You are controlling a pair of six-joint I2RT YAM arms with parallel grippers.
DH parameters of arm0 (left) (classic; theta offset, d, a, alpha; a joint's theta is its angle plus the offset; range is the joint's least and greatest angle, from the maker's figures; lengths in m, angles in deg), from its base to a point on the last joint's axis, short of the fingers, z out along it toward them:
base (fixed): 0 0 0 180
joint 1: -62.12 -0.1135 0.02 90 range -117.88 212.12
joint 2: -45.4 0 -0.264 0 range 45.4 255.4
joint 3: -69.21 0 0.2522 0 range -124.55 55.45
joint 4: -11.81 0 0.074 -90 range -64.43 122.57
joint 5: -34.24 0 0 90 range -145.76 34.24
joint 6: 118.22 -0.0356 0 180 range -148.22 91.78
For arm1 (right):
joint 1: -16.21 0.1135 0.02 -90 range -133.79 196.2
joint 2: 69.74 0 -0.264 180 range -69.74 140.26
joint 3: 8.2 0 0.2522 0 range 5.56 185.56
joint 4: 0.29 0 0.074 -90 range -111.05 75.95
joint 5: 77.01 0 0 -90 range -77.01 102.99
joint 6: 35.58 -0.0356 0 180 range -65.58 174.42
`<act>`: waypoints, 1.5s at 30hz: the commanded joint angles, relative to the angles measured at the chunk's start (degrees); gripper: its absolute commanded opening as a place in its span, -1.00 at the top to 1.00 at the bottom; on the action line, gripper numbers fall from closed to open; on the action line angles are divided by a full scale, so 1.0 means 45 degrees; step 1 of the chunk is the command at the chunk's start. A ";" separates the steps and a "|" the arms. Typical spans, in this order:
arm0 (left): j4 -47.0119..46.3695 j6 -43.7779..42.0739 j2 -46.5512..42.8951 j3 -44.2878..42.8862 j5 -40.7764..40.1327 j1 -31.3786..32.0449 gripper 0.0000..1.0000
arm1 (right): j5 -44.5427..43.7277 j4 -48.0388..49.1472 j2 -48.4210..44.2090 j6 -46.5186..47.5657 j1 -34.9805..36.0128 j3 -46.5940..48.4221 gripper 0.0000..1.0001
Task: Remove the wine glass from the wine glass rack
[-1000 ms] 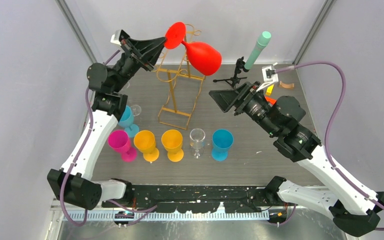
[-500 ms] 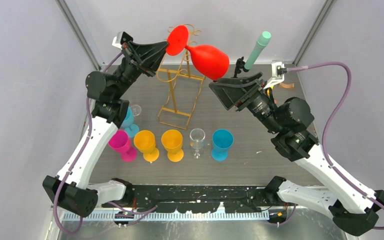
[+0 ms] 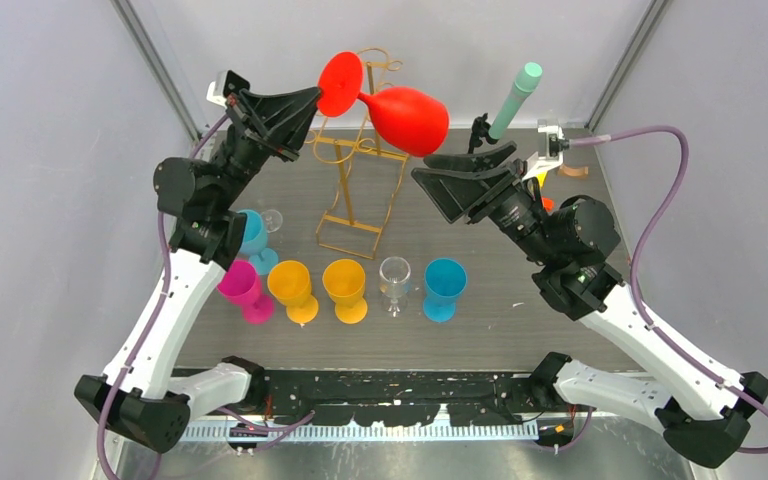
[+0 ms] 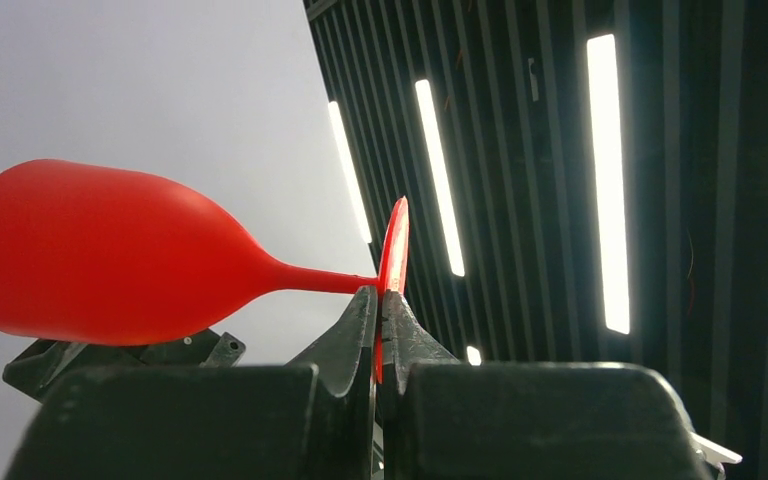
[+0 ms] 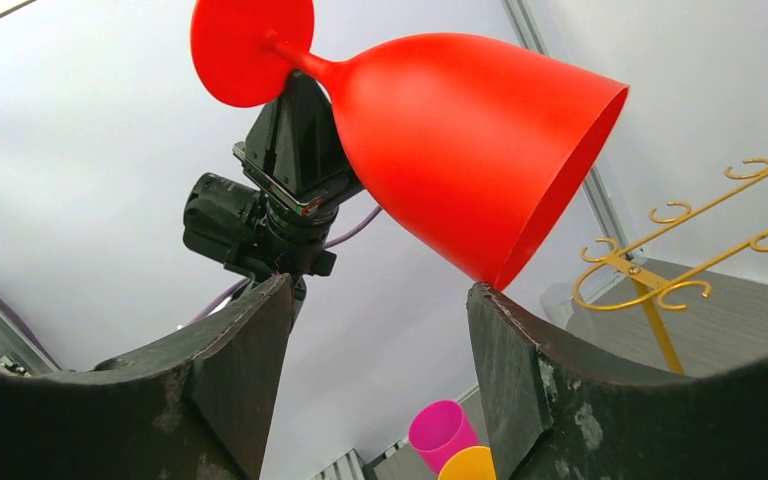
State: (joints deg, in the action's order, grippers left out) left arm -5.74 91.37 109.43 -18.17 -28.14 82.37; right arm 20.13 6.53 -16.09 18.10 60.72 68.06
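At 12 o'clock on the table [image 3: 500, 320] stands the rack [image 3: 350, 200], upright, with both arms reaching in over it. The left gripper [image 3: 312, 100] comes in from 10 o'clock, its jaws clamped on the foot of the red glass [image 3: 405, 118]. The glass lies on its side above the rack's top, bowl toward 4 o'clock. In the right wrist view it hangs apart from the gold hooks. The right gripper [image 3: 428, 172] comes from 3 o'clock with its jaws wide apart under the bowl. One fingertip [image 5: 485, 300] sits at the rim; whether they touch I cannot tell. A row of cups [image 3: 344, 282] stands at 6 o'clock.
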 commanded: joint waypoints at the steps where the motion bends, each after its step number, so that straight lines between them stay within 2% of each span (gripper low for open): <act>1: 0.0168 0.0343 -0.0490 -0.0107 -0.0255 0.0051 1.00 | -0.0914 0.0518 -0.0471 0.0258 0.0030 -0.0233 -0.38; 5: 0.0327 0.0175 -0.0477 -0.0123 -0.0355 0.0051 1.00 | -0.1723 -0.0099 -0.0898 0.0410 0.0030 -0.0532 -0.37; 11: 0.0337 0.0124 -0.0408 -0.0107 -0.0351 0.0051 1.00 | -0.2395 0.0135 -0.1287 0.0669 0.0030 -0.1119 -0.37; 20: 0.0541 0.0085 -0.0392 -0.0129 -0.0390 0.0051 1.00 | -0.0442 0.1259 0.0033 0.0971 0.0030 -0.0118 -0.37; 26: 0.0620 0.0204 -0.0303 -0.0108 -0.0409 0.0051 1.00 | 0.0976 0.3045 0.0515 0.0624 0.0030 0.0065 -0.35; 29: 0.1017 0.0049 -0.0430 -0.0079 -0.0501 0.0051 1.00 | 0.1698 0.4282 0.0597 0.0468 0.0018 -0.0164 -0.26; 33: 0.1571 -0.0177 -0.0678 0.0142 -0.0826 0.0051 1.00 | 0.2175 0.4767 0.0715 0.0407 0.0030 -0.0174 -0.10; 37: 0.1672 -0.0194 -0.0737 0.0340 -0.1000 0.0051 1.00 | 0.2231 0.4976 0.0852 0.0222 0.0030 -0.0137 0.18; 38: 0.1666 -0.0190 -0.0709 0.0362 -0.1000 0.0051 1.00 | 0.2176 0.4992 0.0871 0.0097 0.0030 -0.0085 0.37; 41: 0.1679 -0.0189 -0.0641 0.0365 -0.0994 0.0060 0.99 | 0.2095 0.4832 0.0984 0.0018 0.0030 0.0078 0.66; 43: 0.1665 -0.0217 -0.0633 0.0364 -0.0998 0.0051 0.89 | 0.1960 0.4430 0.1029 0.0035 0.0030 0.0252 0.93; 45: 0.1679 -0.0273 -0.0642 0.0350 -0.1001 0.0051 0.74 | 0.1711 0.3916 0.1035 0.0110 0.0030 0.0371 0.98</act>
State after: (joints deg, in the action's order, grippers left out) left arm 2.76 91.54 106.92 -16.56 -32.38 82.33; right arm 29.48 24.84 -11.57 18.43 60.80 66.51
